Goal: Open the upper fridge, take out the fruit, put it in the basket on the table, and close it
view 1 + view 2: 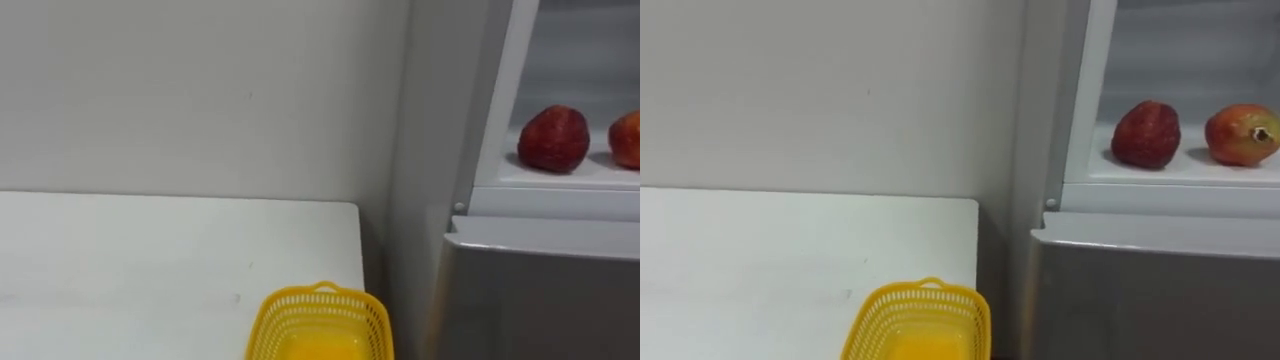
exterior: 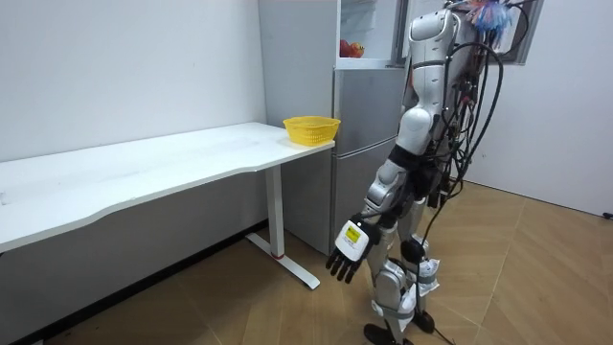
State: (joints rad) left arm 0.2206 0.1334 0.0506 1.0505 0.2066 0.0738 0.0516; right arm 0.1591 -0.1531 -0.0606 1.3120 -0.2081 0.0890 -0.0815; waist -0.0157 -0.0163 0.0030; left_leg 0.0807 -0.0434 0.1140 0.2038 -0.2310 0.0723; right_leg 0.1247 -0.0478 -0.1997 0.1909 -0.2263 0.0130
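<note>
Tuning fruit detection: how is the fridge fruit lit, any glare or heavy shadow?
Right eye view: the dark red fruit and the orange-red fruit sit evenly lit on the white shelf, no strong glare, faint shadows beneath. Room view: fridge interior bright.

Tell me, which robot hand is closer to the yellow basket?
Left. The left hand hangs open beside the leg, lower than the yellow basket and on its side. The right hand belongs on the body's far side, away from it.
</note>
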